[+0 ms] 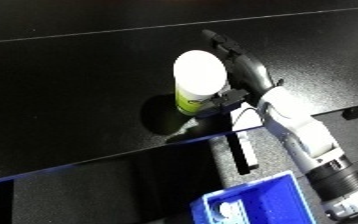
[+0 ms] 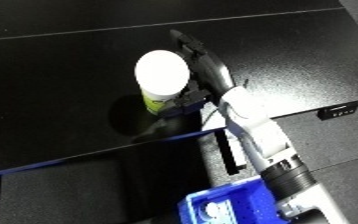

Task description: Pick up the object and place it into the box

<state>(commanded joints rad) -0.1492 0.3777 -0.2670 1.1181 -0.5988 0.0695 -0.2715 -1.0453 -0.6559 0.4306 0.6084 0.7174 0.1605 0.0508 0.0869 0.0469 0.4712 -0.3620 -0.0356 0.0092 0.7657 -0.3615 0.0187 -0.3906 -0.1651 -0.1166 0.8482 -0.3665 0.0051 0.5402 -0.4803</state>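
Bottle: white cap, yellow-green label band below it. Right hand beside the bottle is black, its forearm white and silver. Table black; bin below the bottle, bright blue.

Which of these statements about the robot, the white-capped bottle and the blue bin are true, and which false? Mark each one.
1. The right hand is beside the bottle. True.
2. The bottle's cap is red. False: it is white, above a green label.
3. The bottle already lies inside the blue bin. False: it is over the black table, away from the bin.
4. The bin sits at the view's lower edge. True.
5. The left hand holds the bottle. False: no left hand shows.
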